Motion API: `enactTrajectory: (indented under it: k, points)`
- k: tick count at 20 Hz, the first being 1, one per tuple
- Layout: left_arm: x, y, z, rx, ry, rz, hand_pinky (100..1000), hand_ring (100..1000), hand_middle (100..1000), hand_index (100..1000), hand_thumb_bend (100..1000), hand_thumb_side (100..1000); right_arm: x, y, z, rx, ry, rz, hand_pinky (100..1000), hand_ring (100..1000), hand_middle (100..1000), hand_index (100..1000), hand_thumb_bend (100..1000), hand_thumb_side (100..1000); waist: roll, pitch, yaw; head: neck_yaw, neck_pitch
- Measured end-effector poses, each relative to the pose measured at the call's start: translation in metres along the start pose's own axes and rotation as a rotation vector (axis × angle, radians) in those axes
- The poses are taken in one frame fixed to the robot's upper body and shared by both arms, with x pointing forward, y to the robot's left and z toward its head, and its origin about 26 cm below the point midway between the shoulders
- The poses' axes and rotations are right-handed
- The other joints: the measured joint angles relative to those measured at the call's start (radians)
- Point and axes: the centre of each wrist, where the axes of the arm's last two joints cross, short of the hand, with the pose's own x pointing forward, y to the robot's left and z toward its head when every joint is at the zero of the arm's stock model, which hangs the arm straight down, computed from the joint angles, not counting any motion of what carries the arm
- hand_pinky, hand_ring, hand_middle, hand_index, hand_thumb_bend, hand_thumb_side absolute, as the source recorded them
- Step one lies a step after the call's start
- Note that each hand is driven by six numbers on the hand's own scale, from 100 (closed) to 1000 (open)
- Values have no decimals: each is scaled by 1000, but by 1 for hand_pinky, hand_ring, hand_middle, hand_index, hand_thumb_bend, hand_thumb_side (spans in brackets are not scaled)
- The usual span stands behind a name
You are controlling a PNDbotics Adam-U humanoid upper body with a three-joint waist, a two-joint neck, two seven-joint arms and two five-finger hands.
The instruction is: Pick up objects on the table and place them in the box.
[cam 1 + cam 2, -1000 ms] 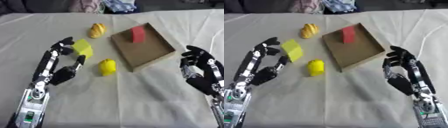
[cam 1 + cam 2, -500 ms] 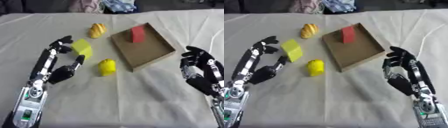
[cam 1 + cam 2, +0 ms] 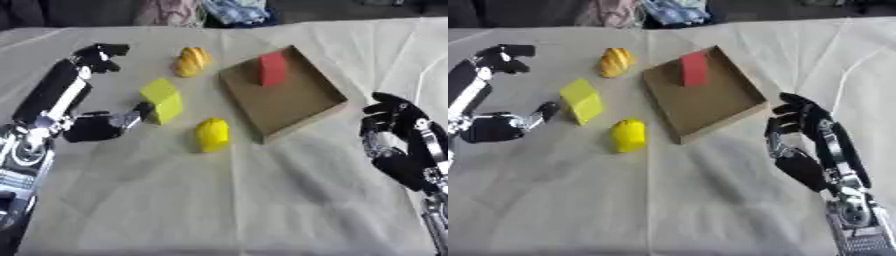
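Since a second ago, left hand (image 3: 83, 107) spread wide beside yellow block (image 3: 163, 99) left of box (image 3: 282, 97); right hand (image 3: 398, 142) relaxed, idle.

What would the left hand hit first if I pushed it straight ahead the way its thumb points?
Most likely the yellow block: the left hand is open beside it, thumb tip nearly at its side, though depth is unclear.

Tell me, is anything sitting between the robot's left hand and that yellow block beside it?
Nothing visible. The left hand is open right beside the yellow block, thumb tip close to its near side, with only bare cloth between. From the block to the brown cardboard box the cloth is also bare; the rounded yellow object lies nearer the camera.
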Motion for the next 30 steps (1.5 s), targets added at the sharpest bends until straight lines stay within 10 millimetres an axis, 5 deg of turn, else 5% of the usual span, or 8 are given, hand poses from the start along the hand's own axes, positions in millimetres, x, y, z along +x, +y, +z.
enactTrajectory:
  k: [7, 13, 30]
  points:
    - [3, 42, -15, -201, -178, -217, 819, 791, 844, 923, 615, 419, 0, 0, 0, 18, -4, 6, 626, 664, 671, 863, 100, 366, 6, -4, -17, 0, 0]
    - [-5, 57, -30, -405, -251, -408, 831, 802, 849, 916, 662, 368, 0, 0, 1, 37, -7, 11, 626, 663, 670, 863, 100, 363, 12, -8, -32, 0, 0]
    - [-53, 17, -87, -636, -247, -741, 863, 837, 861, 901, 754, 283, -1, 3, 3, 60, -5, 9, 625, 659, 670, 864, 100, 356, 12, -13, -39, -16, 0]
